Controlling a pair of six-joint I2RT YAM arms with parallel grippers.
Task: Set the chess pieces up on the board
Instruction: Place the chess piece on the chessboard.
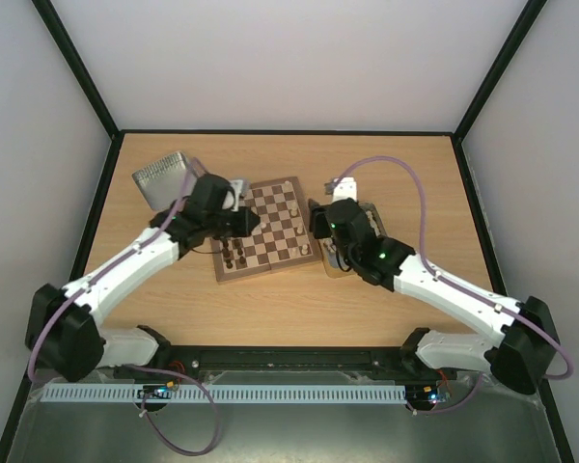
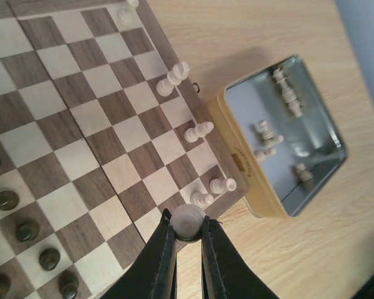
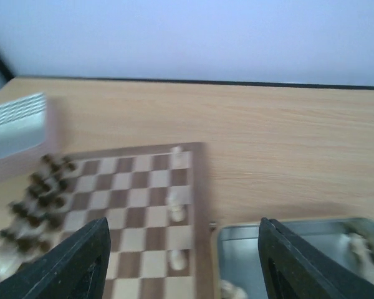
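Grasping entry, left hand (image 2: pixel 187 232): clenched on one cream piece (image 2: pixel 188 221), held up over the middle of the board (image 2: pixel 81 124). The piece does not touch the wood.

Board: checked wood, flat on the table (image 1: pixel 415 164), between the two arms.

Cream pieces (image 2: pixel 198 132): a short row standing along the board edge beside the open tin, with one more at the far corner.

Dark pieces (image 2: pixel 6 199): grouped along the opposite edge.

Open tin: yellow-sided and mirror-lined, just beside the board on the right arm's side. Spare cream pieces (image 2: pixel 288 93) lie inside.

Right hand (image 3: pixel 184 227): released, fingers spread wide with nothing between them, hanging above the line where the board meets the open tin.

Ribbed tin (image 1: pixel 164 178): silver, on the table beyond the left arm, apart from the board.
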